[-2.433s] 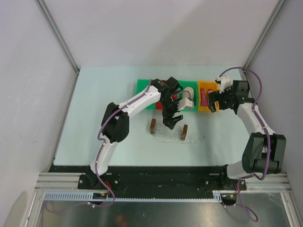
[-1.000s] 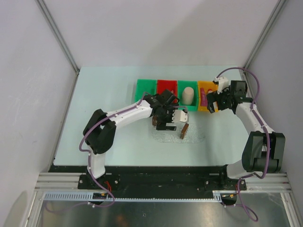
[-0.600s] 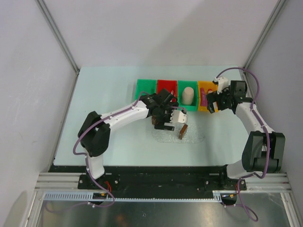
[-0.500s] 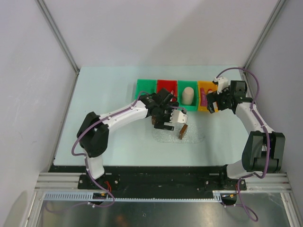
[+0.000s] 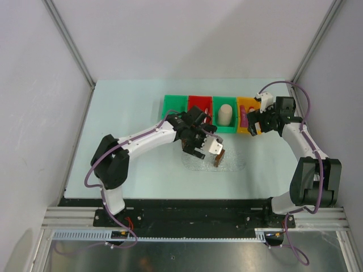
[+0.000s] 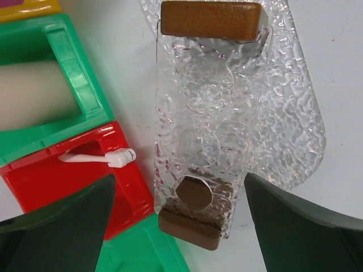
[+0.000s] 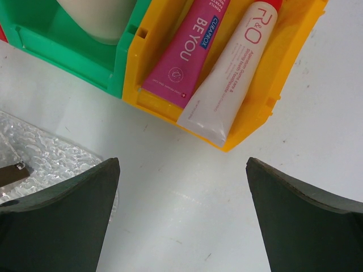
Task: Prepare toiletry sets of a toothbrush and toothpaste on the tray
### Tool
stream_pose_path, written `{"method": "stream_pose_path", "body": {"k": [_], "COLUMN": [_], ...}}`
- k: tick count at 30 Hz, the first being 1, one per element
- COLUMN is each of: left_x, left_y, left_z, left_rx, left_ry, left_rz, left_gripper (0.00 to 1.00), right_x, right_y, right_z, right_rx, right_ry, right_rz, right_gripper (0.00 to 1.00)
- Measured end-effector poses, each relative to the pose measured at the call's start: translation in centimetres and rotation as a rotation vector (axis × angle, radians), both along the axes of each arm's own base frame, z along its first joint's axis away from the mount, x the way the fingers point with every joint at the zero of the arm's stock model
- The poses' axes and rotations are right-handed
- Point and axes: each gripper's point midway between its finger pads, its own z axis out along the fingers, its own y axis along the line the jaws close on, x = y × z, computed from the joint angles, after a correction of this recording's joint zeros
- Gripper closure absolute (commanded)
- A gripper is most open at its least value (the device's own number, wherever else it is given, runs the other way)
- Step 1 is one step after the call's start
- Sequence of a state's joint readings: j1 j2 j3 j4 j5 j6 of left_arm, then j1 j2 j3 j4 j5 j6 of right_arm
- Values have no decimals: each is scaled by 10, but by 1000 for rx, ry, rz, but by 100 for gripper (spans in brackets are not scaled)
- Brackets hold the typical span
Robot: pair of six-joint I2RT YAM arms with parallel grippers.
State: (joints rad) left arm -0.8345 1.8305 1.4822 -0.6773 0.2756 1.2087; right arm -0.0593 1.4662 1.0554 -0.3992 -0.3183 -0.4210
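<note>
The clear tray stands on a bumpy mat on the table with a brown block at each short end. My left gripper (image 6: 178,190) hangs open above its nearer block (image 6: 190,226), holding nothing. A white toothbrush (image 6: 96,157) lies in the red bin (image 6: 39,187), its head towards the tray. In the top view the left gripper (image 5: 198,150) covers the tray's (image 5: 229,165) left end. My right gripper (image 7: 181,164) is open over bare table, just short of the yellow bin (image 7: 283,68), which holds the magenta toothpaste (image 7: 187,51) and a white tube (image 7: 232,73).
Four bins stand in a row behind the tray: green (image 5: 174,105), red (image 5: 198,102), green with a beige cup (image 5: 225,113), and yellow (image 5: 247,113). The enclosure's walls stand on three sides of the table.
The left arm came down from over the bins to the tray's left end, then turned its wrist a good way in the last second. The right arm has stayed put.
</note>
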Motion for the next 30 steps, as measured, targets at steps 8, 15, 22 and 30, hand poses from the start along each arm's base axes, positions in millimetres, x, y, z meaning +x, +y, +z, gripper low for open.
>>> {"method": "stream_pose_path", "body": {"k": [8, 15, 22, 30], "left_x": [1, 0, 5, 6], "left_y": [-1, 1, 0, 2], "left_z": [-3, -32, -46, -56], "left_rx": [11, 65, 87, 107], "left_ry": [-15, 29, 46, 65], "left_rz": [-34, -43, -42, -38], "left_gripper": [0, 0, 0, 0], "right_x": [0, 0, 0, 0], "right_y": [6, 11, 9, 8], "right_z": [-1, -6, -6, -6], "right_rx": [-2, -3, -11, -15], "right_ry": [1, 15, 15, 15], "right_rz": [18, 30, 24, 24], "right_gripper": [0, 0, 0, 0]}}
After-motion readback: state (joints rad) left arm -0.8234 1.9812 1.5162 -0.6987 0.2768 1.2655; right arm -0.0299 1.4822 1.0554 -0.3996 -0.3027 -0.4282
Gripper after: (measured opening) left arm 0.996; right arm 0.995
